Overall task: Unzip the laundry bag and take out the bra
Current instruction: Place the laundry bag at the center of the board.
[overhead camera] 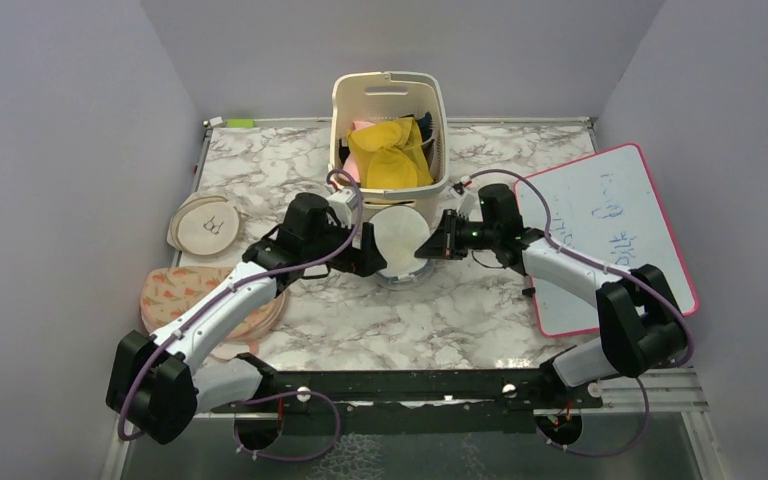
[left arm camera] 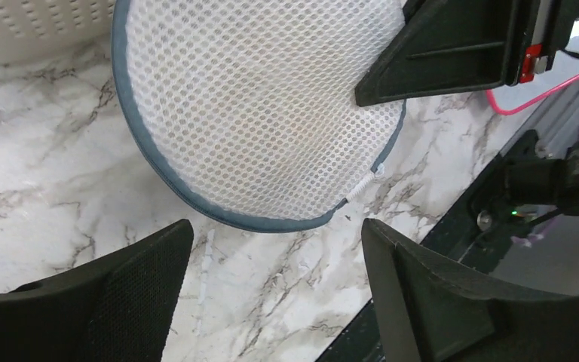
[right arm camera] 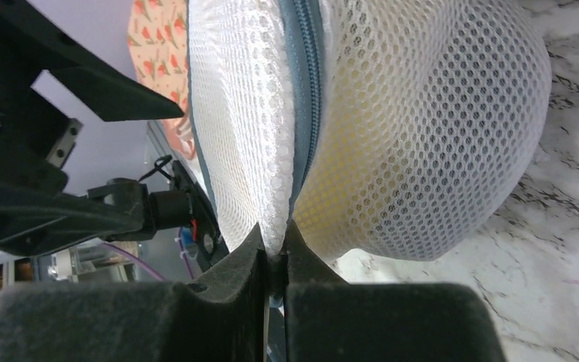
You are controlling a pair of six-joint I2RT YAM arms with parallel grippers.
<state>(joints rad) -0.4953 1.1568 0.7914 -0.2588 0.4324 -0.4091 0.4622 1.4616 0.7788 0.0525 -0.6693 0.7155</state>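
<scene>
The right fingers (right arm camera: 234,271) are pinched tight on a fold of mesh at the rim of the laundry bag (right arm camera: 422,136), right by the zip (right arm camera: 307,90). The left fingers (left arm camera: 121,302) stand wide apart just beside the bag, gripping nothing. The bag is propped on edge on the marbled tabletop (overhead camera: 410,320), in front of the slotted plastic basket (overhead camera: 345,110). The zip looks closed, so I'd say the unzipping is not yet begun, and no bra shows. The bag is soft white honeycomb net, drum-shaped, with blue-grey trim.
</scene>
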